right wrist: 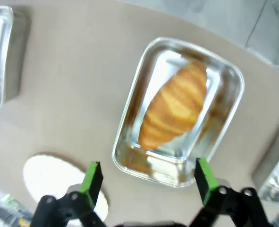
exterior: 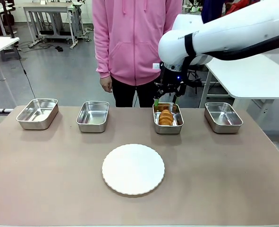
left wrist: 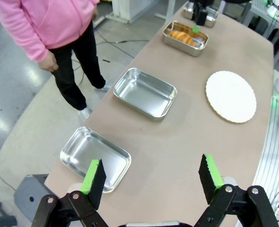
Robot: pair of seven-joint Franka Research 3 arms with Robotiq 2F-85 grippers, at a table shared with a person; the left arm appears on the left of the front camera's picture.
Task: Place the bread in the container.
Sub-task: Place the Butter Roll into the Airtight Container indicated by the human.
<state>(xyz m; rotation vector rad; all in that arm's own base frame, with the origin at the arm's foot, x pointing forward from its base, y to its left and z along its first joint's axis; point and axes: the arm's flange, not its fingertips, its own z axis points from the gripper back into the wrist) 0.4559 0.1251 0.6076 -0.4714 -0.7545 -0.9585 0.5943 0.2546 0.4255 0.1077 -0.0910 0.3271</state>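
The golden-brown bread (exterior: 165, 117) (right wrist: 173, 105) (left wrist: 180, 36) lies inside the steel container (exterior: 167, 126) (right wrist: 130, 120) (left wrist: 174, 42), third pan from the left at the table's far side. My right gripper (exterior: 165, 100) (right wrist: 147, 177) hovers just above that container, open, with nothing between its green pads. In the left wrist view my left gripper (left wrist: 152, 176) hangs open over the table's left end, far from the bread.
A round white plate (exterior: 133, 169) (left wrist: 231, 96) lies mid-table. Three empty steel pans (exterior: 37, 113) (exterior: 93, 116) (exterior: 223, 117) stand in the same row. A person in a pink hoodie (exterior: 130, 38) stands behind the far edge, hand (exterior: 106, 84) hanging down.
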